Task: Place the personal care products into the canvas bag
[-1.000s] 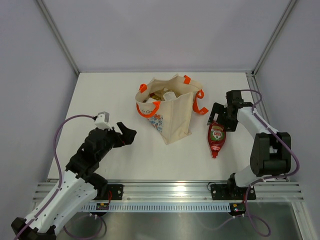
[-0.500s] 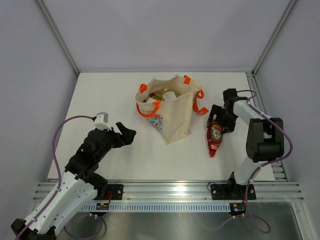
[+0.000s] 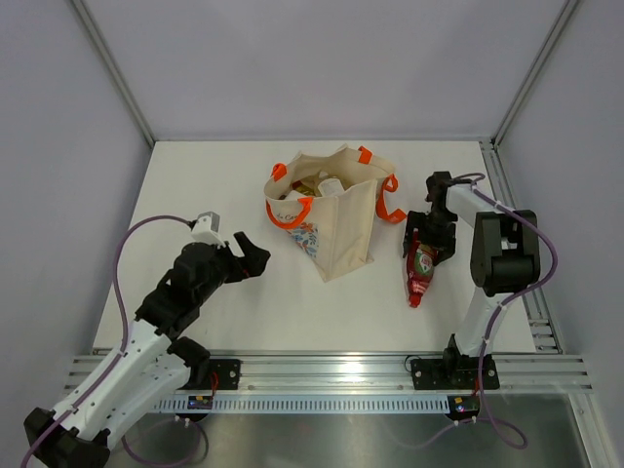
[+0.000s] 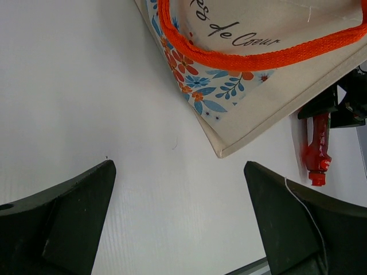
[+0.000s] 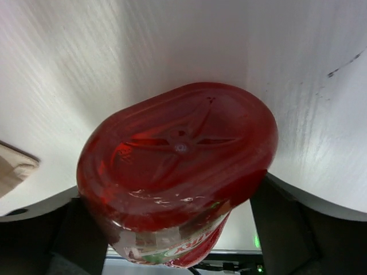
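Top view. Red bottle [image 3: 421, 268] lies on the table [image 3: 195, 185] at 3 o'clock from the canvas bag [image 3: 336, 219], apart from it. Cap end points to 6 o'clock, base end to 12. Right gripper [image 3: 430, 234] sits over the base end. In the right wrist view the bottle's base [image 5: 178, 166] fills the frame, with one jaw on either side, just starting to close.

Left gripper [image 3: 249, 258] hovers over bare table at 8 o'clock from the bag, jaws spread wide and holding nothing. Its wrist view shows the bag's floral corner [image 4: 229, 103] at 12 to 1 o'clock and the red bottle [image 4: 317, 154] at 2 o'clock.

Right arm is folded tight, with the elbow at 3 o'clock from its gripper and the forearm running up to 11. Left arm reaches toward 1 o'clock.

Bag stands upright with its mouth open; a white bottle [image 3: 331, 185] shows inside.

Since a second ago, the right elbow has swung in toward the bag and the bottle's base has shifted a little to 9 o'clock. The left gripper has crept slightly toward the bag.
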Controlling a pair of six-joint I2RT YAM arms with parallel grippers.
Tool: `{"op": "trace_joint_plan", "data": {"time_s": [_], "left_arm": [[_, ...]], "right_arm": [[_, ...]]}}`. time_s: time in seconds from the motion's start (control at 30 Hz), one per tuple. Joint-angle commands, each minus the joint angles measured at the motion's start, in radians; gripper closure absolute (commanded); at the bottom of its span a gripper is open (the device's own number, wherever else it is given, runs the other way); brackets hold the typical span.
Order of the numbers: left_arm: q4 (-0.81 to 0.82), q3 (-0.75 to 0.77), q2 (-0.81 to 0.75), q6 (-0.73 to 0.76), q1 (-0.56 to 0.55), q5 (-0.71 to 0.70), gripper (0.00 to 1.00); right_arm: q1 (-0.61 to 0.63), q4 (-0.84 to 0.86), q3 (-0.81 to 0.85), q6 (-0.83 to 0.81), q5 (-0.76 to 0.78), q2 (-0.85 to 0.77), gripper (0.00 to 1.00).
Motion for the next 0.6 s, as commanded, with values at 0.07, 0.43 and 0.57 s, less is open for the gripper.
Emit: {"op": "trace_joint_plan", "data": {"time_s": [0.07,0.43,0.57], "left_arm": [[0.071,0.046,-0.002,0.02,0.005,0.012,0.01],[0.029,0.028,-0.079,-0.005,0.005,-0.007,0.01],[0.028,0.032,-0.076,-0.014,0.005,0.002,0.01]], "right_arm": [[0.028,-0.029,-0.01,-0.075,-0.012,0.059,0.33],[-0.119,-0.058,0.027,-0.239,-0.589,-0.007,1.0],[-0.19,-0.093,0.031,-0.351,-0.802,0.036,1.0]]}}
